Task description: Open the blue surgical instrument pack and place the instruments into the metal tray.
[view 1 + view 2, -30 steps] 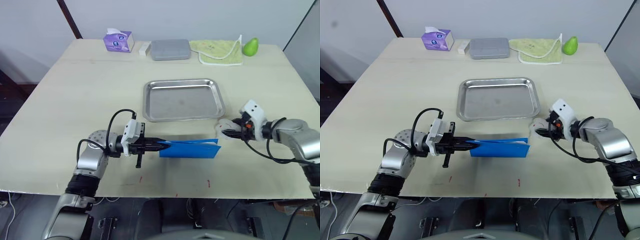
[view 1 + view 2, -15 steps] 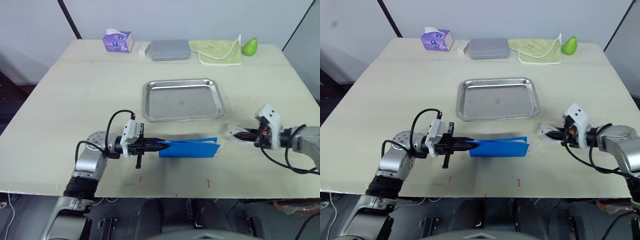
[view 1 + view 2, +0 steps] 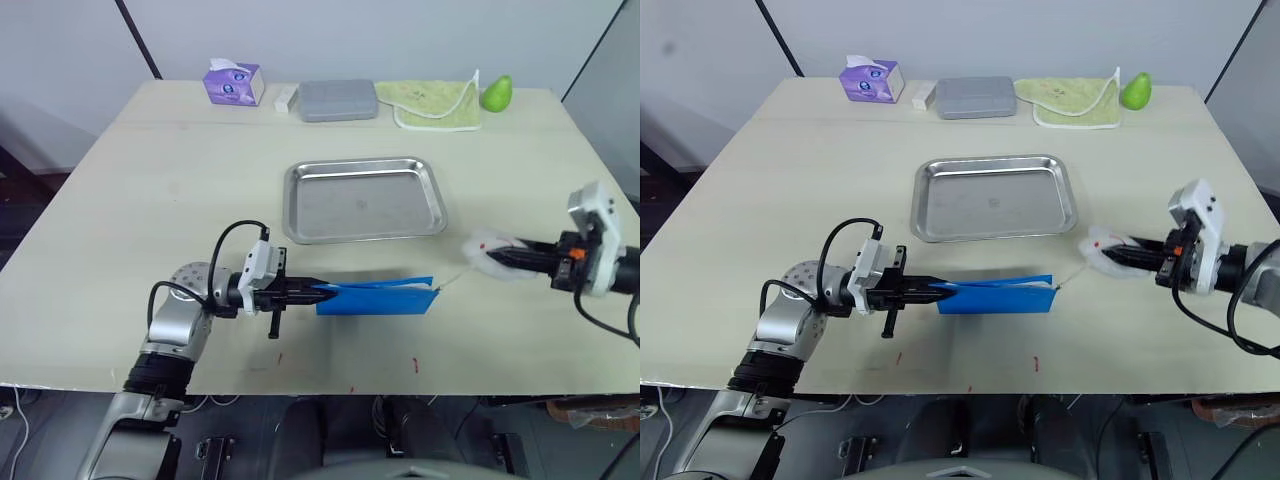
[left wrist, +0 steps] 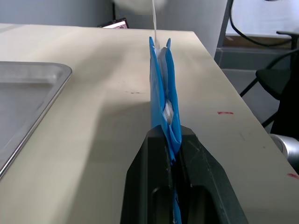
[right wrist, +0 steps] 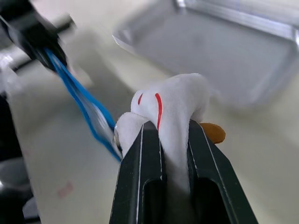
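Left eye view: left gripper [image 3: 318,291] clamped on left end of blue surgical instrument pack [image 3: 380,297], upright on edge before metal tray [image 3: 365,198]. Right gripper [image 3: 510,257], pinching white toy [image 3: 487,250], drawn rightward since 1 s ago; thin cord [image 3: 450,282] now stretched to pack. Opening underway; tray empty.

A pale wooden desk [image 3: 150,190] carries a metal tray [image 3: 365,199] at its centre. Along the far edge lie a purple tissue box [image 3: 236,82], a grey case [image 3: 338,99], a green cloth [image 3: 432,104] and a green pear [image 3: 496,93].
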